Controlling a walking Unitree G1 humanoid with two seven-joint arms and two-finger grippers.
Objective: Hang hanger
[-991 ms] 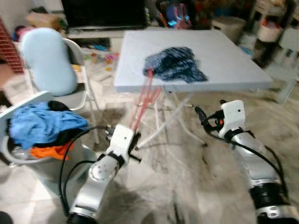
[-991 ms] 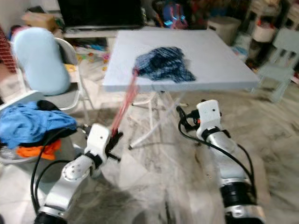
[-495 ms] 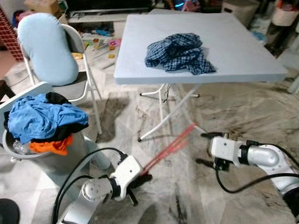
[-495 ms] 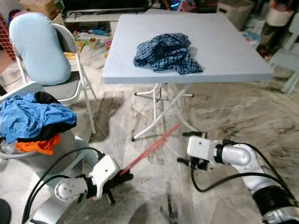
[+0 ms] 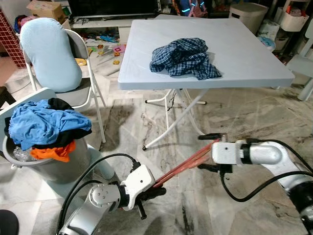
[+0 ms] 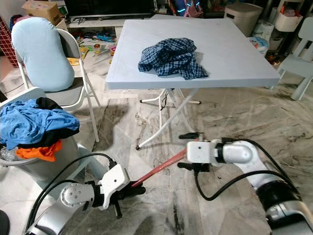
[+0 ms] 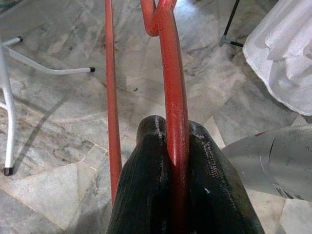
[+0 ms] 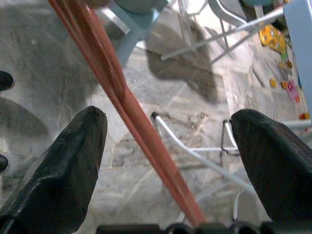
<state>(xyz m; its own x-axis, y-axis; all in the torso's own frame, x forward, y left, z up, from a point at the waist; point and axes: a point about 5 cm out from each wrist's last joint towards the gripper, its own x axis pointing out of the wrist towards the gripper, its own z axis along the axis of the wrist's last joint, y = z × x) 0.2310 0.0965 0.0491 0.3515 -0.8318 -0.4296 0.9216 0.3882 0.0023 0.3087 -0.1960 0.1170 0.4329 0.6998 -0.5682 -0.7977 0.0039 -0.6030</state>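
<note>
Low over a marble floor, one red hanger pinched in the left gripper, black fingers clenched on a single wire run that stands up between the two pads in the left wrist view; a second red run passing just beside those fingers, outside the grip. Far end of the hanger reaching into the mouth of the right gripper, fingers spread wide, the red wire crossing the gap between them, touching neither pad as far as can be told.

Likely handling: light, thin and stiff, smooth enough to swivel in a two-point pinch, springy rather than fragile. Best hold probably on a straight run near the hook or at the shoulder, squarely across the pads, so the frame cannot spin; the hook itself best left free for whatever rail is meant. No rail to be made out.

Counted beyond the fingers: one white folding table bearing one crumpled plaid shirt; one folding chair with one pale blue cushion; one laundry basket heaped with blue, black and orange clothes. Two grippers, one hanger.
</note>
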